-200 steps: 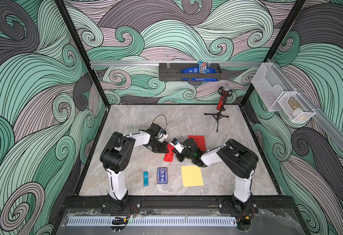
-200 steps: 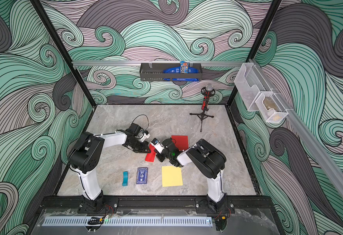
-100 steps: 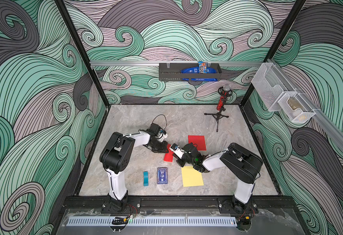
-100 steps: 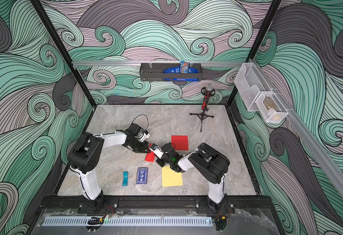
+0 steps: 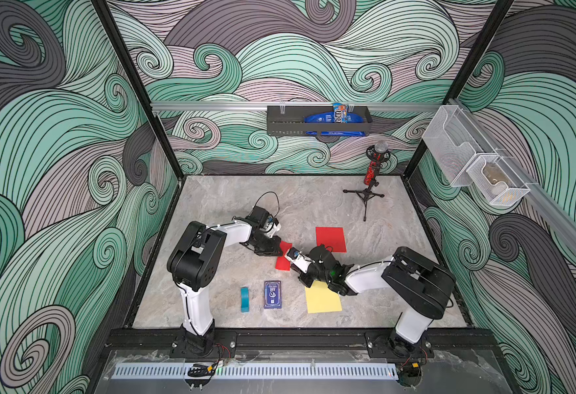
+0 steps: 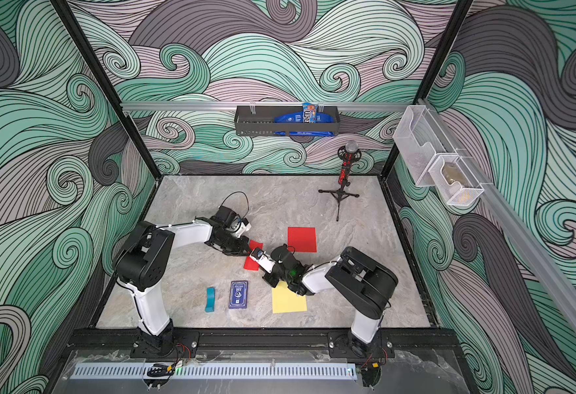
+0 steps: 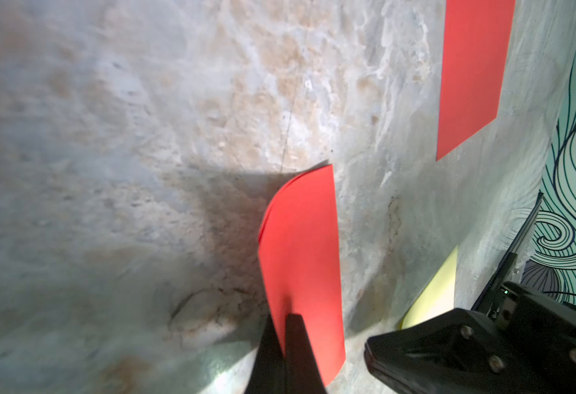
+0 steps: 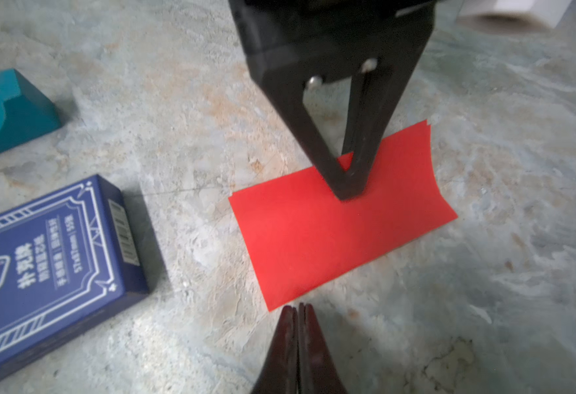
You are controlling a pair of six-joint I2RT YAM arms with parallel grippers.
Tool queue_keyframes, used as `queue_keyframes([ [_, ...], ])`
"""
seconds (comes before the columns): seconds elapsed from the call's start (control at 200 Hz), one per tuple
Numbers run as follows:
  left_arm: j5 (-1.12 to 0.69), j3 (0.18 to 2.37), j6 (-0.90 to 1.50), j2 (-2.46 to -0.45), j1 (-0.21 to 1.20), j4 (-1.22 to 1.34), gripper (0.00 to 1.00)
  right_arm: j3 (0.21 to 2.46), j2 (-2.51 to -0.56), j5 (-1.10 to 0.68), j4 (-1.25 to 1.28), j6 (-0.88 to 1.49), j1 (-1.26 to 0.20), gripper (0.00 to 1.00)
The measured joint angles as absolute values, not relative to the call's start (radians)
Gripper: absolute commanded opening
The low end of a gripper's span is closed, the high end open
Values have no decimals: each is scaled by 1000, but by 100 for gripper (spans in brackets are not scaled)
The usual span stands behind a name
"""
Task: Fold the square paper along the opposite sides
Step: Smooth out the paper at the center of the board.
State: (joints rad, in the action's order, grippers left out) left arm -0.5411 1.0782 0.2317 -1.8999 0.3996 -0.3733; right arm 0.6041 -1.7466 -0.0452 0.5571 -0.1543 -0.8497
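In both top views the folded red paper (image 5: 282,264) is partly covered by the left tool (image 5: 274,251) and the right wrist camera (image 5: 295,258). The yellow sheet (image 5: 322,300) has its far corner under the right arm (image 5: 368,278). The wall basket (image 5: 498,186) holds something too small to tell. In the right wrist view the card box (image 8: 57,245) and teal block (image 8: 13,112) are cut by the frame edge, the box's print is blurred, and the right tool (image 8: 298,308) runs off the frame. In the left wrist view the flat red sheet (image 7: 470,75) is cropped

A red paper (image 5: 282,263), another red sheet (image 5: 331,239), a yellow sheet (image 5: 322,300), a teal block (image 5: 244,299) and a navy box (image 5: 272,294) are pictured on a grey-veined table (image 5: 232,204), within green-swirled walls (image 5: 279,61).
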Motion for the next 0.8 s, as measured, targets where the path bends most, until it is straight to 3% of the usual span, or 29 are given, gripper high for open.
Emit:
queue_keyframes([
  [0.29, -540, 1078, 233, -1900, 400, -373, 0, 783, -1908, -65, 578, -172, -824, 7],
  [0.801, -535, 1077, 238, -1898, 394, -372, 0, 618, -1870, 1, 696, -159, -886, 8],
])
